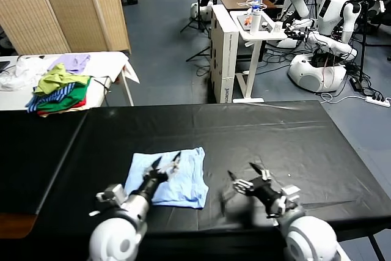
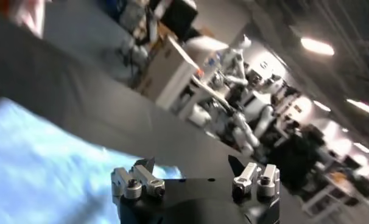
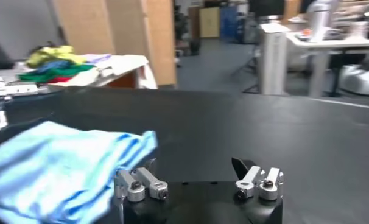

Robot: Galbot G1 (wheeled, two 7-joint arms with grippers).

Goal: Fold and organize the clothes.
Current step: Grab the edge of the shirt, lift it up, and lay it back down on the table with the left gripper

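Observation:
The light-blue T-shirt (image 1: 167,176) lies folded into a rough square on the black table (image 1: 263,132), near its front edge. No lettering shows. My left gripper (image 1: 166,162) is open and empty, just above the shirt's middle. My right gripper (image 1: 246,175) is open and empty over bare table, a little right of the shirt. In the left wrist view the shirt (image 2: 44,164) shows at the lower left, beside my open gripper (image 2: 190,163). In the right wrist view the shirt (image 3: 56,167) lies beside my open gripper (image 3: 196,165).
A pile of green, red, striped and lilac garments (image 1: 60,87) sits on a white table at the back left. A bamboo screen (image 1: 61,4) stands behind it. A white desk (image 1: 256,29) and other robots (image 1: 330,22) stand beyond the table's far edge.

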